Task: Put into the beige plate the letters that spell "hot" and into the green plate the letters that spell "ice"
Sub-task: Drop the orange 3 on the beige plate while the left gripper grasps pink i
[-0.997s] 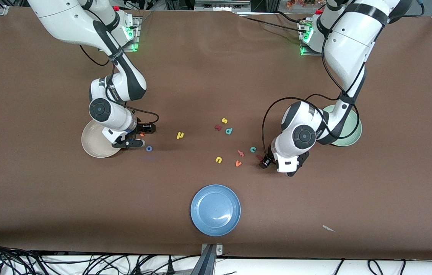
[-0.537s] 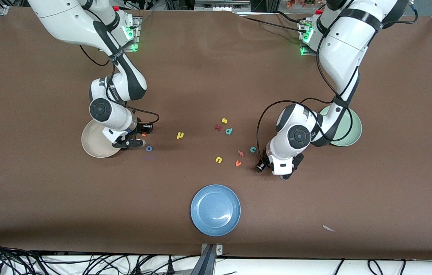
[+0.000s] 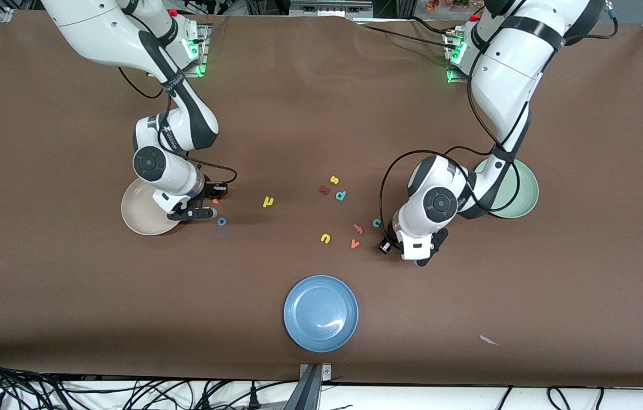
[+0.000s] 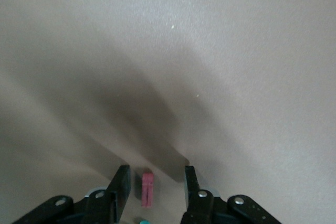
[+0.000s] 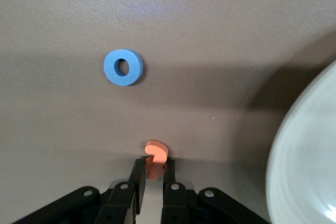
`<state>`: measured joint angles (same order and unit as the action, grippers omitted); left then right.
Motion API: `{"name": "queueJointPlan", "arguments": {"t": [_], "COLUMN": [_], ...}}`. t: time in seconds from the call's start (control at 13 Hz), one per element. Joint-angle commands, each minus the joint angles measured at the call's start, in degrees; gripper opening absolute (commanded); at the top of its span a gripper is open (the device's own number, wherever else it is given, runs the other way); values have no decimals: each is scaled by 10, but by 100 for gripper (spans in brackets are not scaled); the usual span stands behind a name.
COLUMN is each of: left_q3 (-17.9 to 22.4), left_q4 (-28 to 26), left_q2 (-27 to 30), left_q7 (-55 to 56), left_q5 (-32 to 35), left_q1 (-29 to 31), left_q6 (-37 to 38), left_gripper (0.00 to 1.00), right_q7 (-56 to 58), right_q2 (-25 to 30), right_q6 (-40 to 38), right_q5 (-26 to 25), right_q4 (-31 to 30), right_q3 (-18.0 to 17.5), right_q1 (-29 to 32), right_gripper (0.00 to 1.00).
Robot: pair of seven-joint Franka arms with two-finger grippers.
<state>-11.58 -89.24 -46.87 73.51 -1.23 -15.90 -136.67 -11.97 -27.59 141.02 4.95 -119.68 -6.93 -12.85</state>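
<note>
1. Step in hand, right arm: the orange t (image 5: pixel 155 160) is pinched by the right gripper (image 5: pixel 153 174) at table level, just beside the beige plate (image 3: pixel 138 213). The fingers are closed tight on the letter's lower part; its curled top stands free above the fingertips.

2. Step in hand, left arm: the dark red i (image 4: pixel 147 188) is straddled by the left gripper (image 4: pixel 153 187). The fingers are seen part-open, one on each side of the bar, with a gap on both sides; no contact is visible, so the letter is judged not yet held.

3. Positions relative to the right gripper: the blue o (image 5: pixel 123 67) lies flat on the table (image 3: pixel 321 114) a little ahead of the fingertips, apart from the t. The yellow h (image 3: pixel 267 201) lies farther off toward the table's middle.

4. Positions relative to the left gripper: the teal c (image 3: pixel 376 223) lies just beside the gripper. The green plate (image 3: pixel 526 196) lies near, partly hidden under the left arm. An orange e cannot be made out with certainty among the loose letters.

5. Next move, judged: a lift and a short carry over the beige rim are called for on the right. On the left, the closing must be completed squarely on the thin bar before any lift.

6. Both plates are judged empty where visible.
</note>
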Motion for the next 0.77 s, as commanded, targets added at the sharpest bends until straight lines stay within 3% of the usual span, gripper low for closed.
{"name": "queueJointPlan", "arguments": {"t": [0.0, 0.15, 0.46, 0.61, 0.69], "left_q3": [4, 4, 5, 6, 6], "left_q4": [12, 11, 11, 11, 13], "left_q2": [-5, -5, -6, -5, -2], "left_q7": [16, 16, 13, 10, 9], "left_q5": [18, 18, 18, 18, 24], "left_q1": [-13, -18, -17, -14, -12], "left_q6": [44, 53, 53, 54, 59], "left_gripper": [48, 43, 0, 0, 0], "right_q7": [16, 33, 141, 158, 158], "right_q2": [54, 87, 97, 88, 84], "right_q6": [-69, -113, -117, -108, -96], "right_q5": [7, 1, -5, -26, -37], "right_q4": [-4, -5, -3, -4, -5], "right_q3": [-8, -8, -6, -6, -5], "right_q1": [12, 33, 85, 105, 106], "right_gripper": [0, 0, 0, 0, 5]}}
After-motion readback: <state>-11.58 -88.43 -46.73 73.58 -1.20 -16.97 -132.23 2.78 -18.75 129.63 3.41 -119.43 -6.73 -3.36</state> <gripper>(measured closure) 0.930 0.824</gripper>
